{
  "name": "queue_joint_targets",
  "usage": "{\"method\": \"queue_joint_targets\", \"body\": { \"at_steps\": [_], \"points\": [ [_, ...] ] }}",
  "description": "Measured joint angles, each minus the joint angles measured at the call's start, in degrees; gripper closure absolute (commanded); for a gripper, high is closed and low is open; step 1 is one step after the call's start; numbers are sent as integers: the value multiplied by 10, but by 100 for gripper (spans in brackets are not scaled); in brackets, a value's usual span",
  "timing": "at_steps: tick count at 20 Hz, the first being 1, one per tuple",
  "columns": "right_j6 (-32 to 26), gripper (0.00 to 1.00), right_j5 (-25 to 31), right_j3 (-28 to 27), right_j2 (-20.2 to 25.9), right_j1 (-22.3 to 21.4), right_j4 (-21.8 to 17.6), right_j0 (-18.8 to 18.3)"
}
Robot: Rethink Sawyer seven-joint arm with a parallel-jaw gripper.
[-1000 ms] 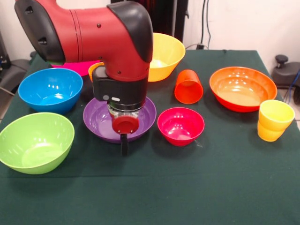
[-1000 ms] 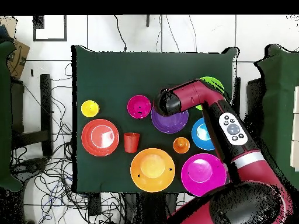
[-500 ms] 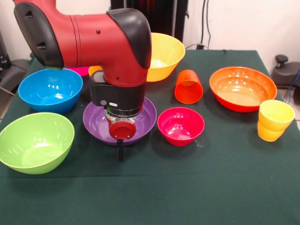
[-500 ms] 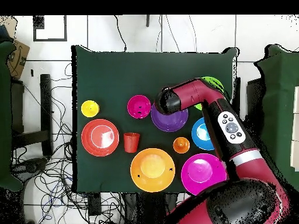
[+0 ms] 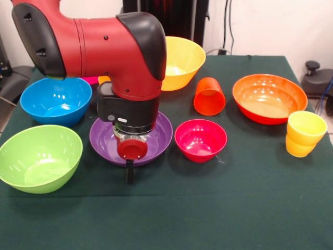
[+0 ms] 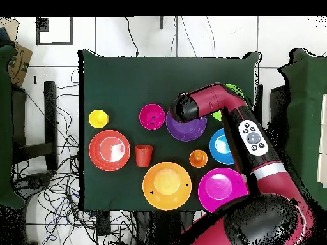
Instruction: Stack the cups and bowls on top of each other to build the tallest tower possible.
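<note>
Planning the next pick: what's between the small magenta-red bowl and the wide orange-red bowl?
Only bare green cloth, clearest in the front view; the red-orange cup sits just behind that line.

Table under dark green cloth. Directly on it: green, blue, purple, yellow, orange-red and magenta bowls. Also a tipped red-orange cup and yellow cups, stacked.

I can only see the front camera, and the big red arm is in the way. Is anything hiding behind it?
Observer: Yes, a big pink bowl, right beside the yellow bowl.
Operator: Any cups back there too?
Observer: One small orange cup, sitting between the pink bowl and the purple bowl.
Operator: Is something inside the pink bowl?
Observer: No, from above it looks empty.
</note>
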Motion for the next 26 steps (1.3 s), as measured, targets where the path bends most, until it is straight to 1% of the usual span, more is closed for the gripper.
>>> {"method": "queue_joint_targets", "body": {
  "at_steps": [4,5,15,26],
  "points": [
    [0,0,1,-7,0,2,1,0],
    [0,100,1,-8,0,2,2,0],
    [0,100,10,-32,0,8,6,1],
    [0,100,10,-37,0,10,6,2]
  ]
}}
